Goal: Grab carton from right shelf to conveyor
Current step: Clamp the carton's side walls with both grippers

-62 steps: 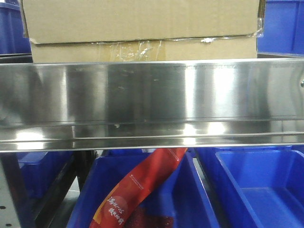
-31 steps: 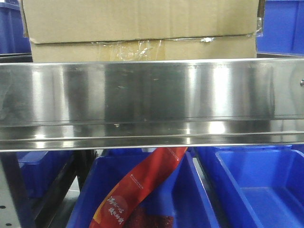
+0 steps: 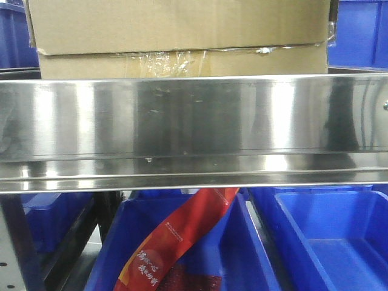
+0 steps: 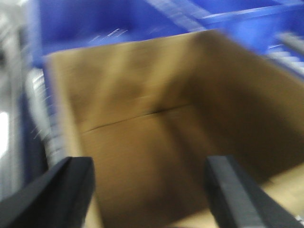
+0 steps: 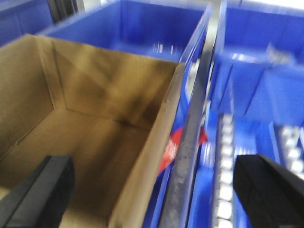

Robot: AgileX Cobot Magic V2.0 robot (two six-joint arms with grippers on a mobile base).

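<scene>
Looking straight ahead, I see the carton (image 3: 182, 27) sitting on the right shelf (image 3: 194, 115), just behind its shiny steel front rail, with crinkled clear tape (image 3: 167, 62) along the seam near its bottom. Blue bins (image 3: 330, 242) sit on the level below, and a red packet (image 3: 182, 233) leans across the middle one. More blue bins flank the carton on either side. Left wrist view, blurred: my left gripper (image 4: 149, 194) hangs over the carton's open top, fingers spread wide, nothing between them but the bare cardboard floor farther off. Right wrist view: my right gripper (image 5: 156, 194) is also spread wide and holds nothing. Its left finger (image 5: 42, 194) lines up over the carton's inside, its right finger (image 5: 270, 190) over the blue bins and a roller track (image 5: 223, 180) alongside. The carton's right wall shows between the two fingers; whether they reach down past its rim, I cannot tell.
</scene>
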